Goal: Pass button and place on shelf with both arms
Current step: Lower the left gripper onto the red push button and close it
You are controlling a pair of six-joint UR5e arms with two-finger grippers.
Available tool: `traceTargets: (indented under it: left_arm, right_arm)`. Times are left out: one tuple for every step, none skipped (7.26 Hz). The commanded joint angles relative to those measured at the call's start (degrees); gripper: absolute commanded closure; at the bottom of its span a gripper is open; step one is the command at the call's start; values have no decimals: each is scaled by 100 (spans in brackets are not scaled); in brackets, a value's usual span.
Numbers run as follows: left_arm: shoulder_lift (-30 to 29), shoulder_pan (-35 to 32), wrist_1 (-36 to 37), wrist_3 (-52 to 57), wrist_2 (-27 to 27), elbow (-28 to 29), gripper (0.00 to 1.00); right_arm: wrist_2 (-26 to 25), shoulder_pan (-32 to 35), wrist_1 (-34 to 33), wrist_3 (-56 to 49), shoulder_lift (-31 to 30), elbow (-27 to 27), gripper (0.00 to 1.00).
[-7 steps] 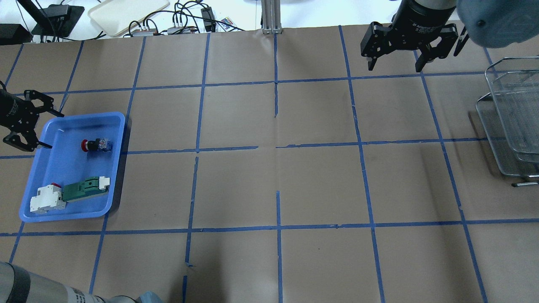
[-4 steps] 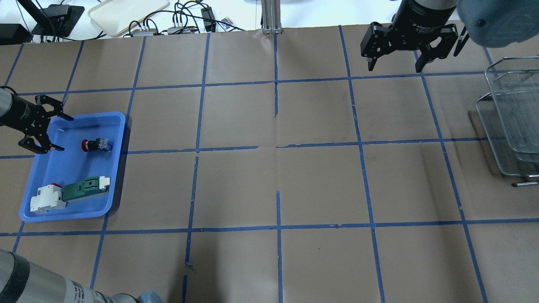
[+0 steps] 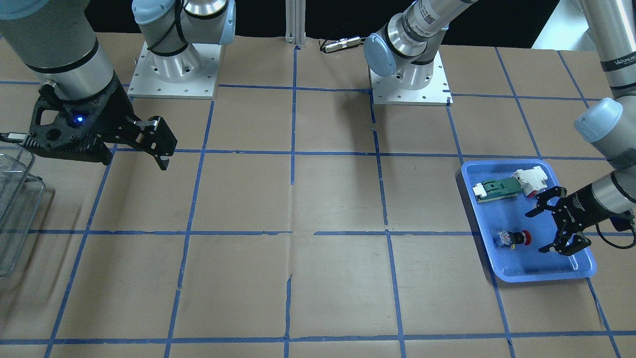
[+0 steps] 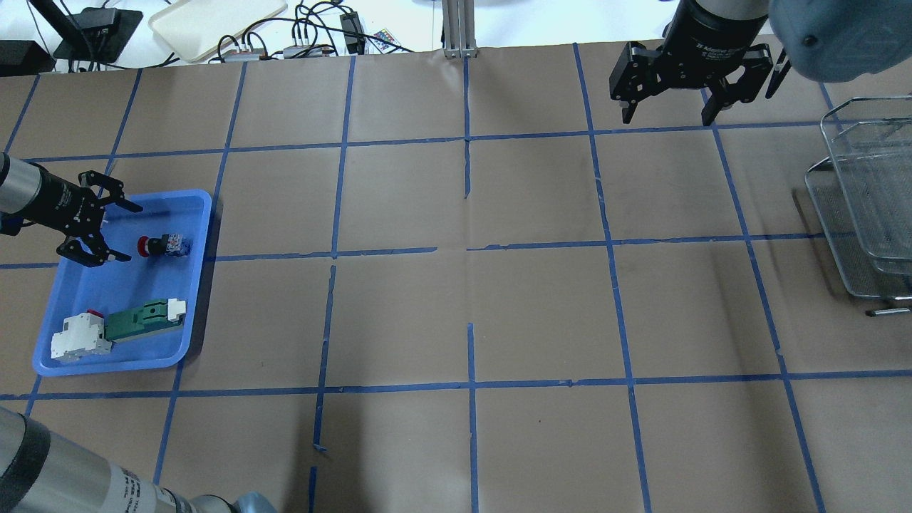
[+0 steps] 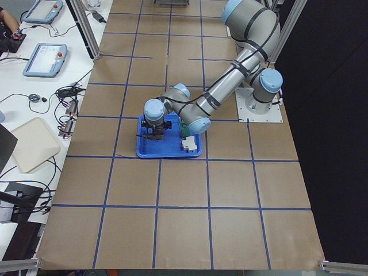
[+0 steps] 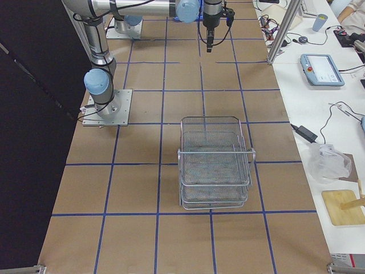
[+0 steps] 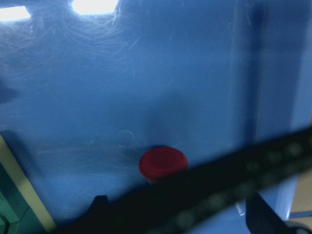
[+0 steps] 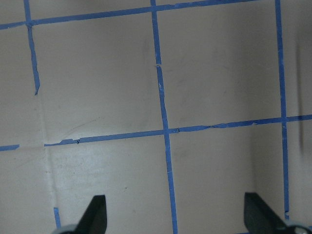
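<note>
The button (image 4: 162, 246) lies on its side in the blue tray (image 4: 107, 288), red cap toward my left gripper. It also shows in the front view (image 3: 512, 238), and its red cap shows in the left wrist view (image 7: 163, 163). My left gripper (image 4: 134, 234) is open and empty, low over the tray just left of the button, jaws facing it. My right gripper (image 4: 666, 117) is open and empty, high over the far right of the table. The wire-mesh shelf (image 4: 866, 206) stands at the right edge, also in the right side view (image 6: 215, 160).
A green-and-white component (image 4: 142, 319) and a white block (image 4: 80, 336) lie in the tray's near end. Cables and a cream tray (image 4: 214, 21) lie beyond the table's far edge. The brown table (image 4: 470, 313) has a blue tape grid.
My left gripper has moved right, from the tray's left rim to over the tray close to the button, still open. The right gripper has barely moved.
</note>
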Motion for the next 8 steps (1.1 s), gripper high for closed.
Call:
traceTargets:
  left_arm:
    - [-140, 143, 0, 3, -196, -64, 0]
    - [-210, 179, 0, 12, -258, -73, 0]
    - [-254, 179, 0, 30, -259, -82, 0]
    - [-272, 179, 0, 30, -268, -99, 0]
    - [-307, 179, 0, 39, -268, -99, 0]
    - [-333, 179, -9, 56, -268, -99, 0]
    - [-351, 179, -9, 56, -268, -99, 0]
    - [-369, 179, -9, 65, -268, -99, 0]
  right_arm:
    - [0, 0, -23, -27, -5, 63, 0]
    - [-8, 0, -32, -36, 4, 63, 0]
    - [0, 0, -32, -36, 4, 63, 0]
    - [9, 0, -75, -36, -5, 63, 0]
    - [1, 0, -67, -36, 30, 63, 0]
    - [0, 0, -58, -36, 22, 63, 0]
    - [0, 0, -67, -36, 56, 63, 0]
    - [9, 0, -67, -36, 48, 63, 0]
